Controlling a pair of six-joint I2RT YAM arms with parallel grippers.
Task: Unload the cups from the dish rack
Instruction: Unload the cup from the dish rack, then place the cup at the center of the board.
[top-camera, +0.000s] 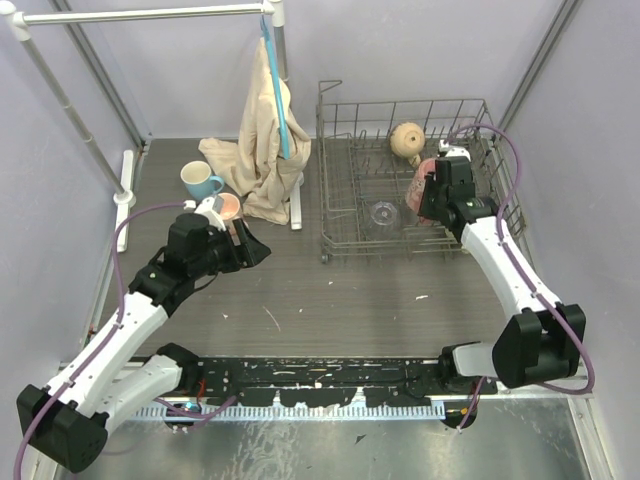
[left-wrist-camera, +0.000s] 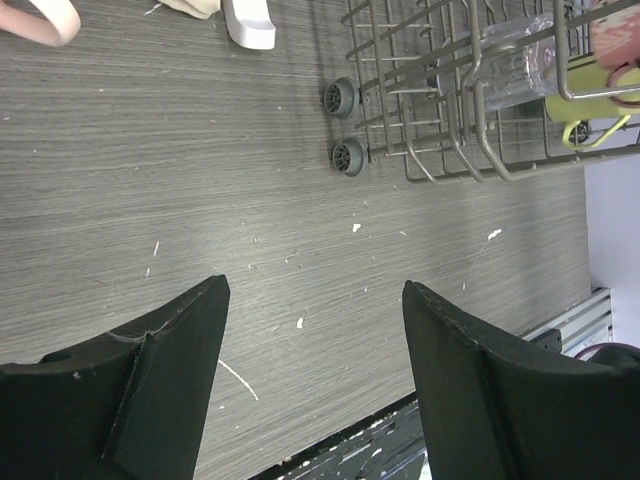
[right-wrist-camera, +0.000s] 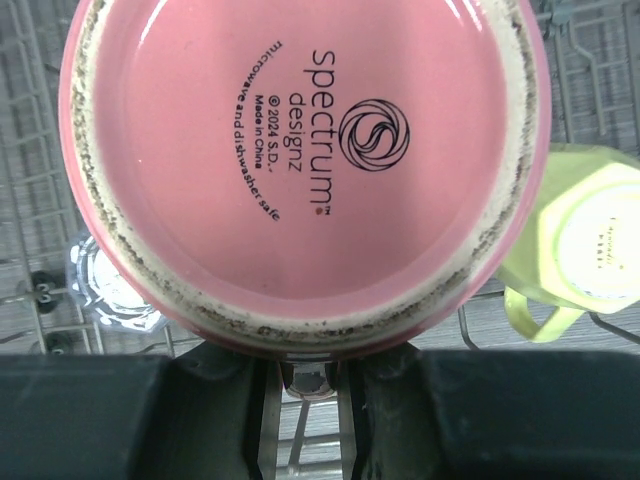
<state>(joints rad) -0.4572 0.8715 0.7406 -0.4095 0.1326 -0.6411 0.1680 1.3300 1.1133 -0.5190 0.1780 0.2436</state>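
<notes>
The grey wire dish rack (top-camera: 345, 150) stands at the back right. My right gripper (top-camera: 426, 205) is inside it, shut on the handle of a pink mug (top-camera: 419, 183), whose base fills the right wrist view (right-wrist-camera: 300, 150); the fingers (right-wrist-camera: 225, 400) are closed below it. A tan mug (top-camera: 407, 138), a clear glass (top-camera: 383, 213) and a yellow-green mug (right-wrist-camera: 585, 235) are in the rack. A light blue mug (top-camera: 200, 180) and a salmon pink mug (top-camera: 230, 207) stand on the table at the left. My left gripper (top-camera: 250, 248) is open and empty beside the salmon mug, above bare table (left-wrist-camera: 315, 290).
A beige cloth (top-camera: 262, 150) hangs from a metal stand (top-camera: 150, 14) at the back left, its white foot (top-camera: 296, 205) just left of the rack. The rack's wheels (left-wrist-camera: 343, 98) show in the left wrist view. Grey walls enclose the table.
</notes>
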